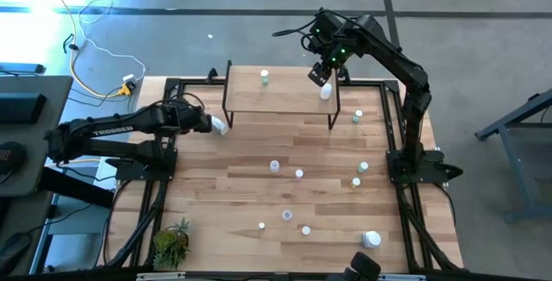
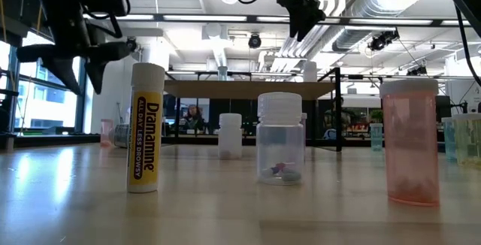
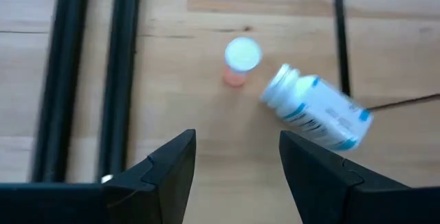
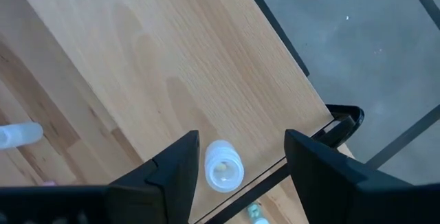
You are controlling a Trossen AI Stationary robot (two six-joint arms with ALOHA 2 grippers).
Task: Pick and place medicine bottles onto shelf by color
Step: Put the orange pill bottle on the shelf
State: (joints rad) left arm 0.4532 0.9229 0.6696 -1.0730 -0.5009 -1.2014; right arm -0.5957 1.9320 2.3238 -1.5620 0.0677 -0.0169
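Overhead, right gripper open above shelf right edge

White bottle with blue label; yellow tube, red lettering.

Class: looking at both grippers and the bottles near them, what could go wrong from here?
1. The open right gripper hovers over a white bottle near the shelf edge; a nudge might tip it off.
2. The open left gripper is above a toppled white bottle, which may roll when touched.
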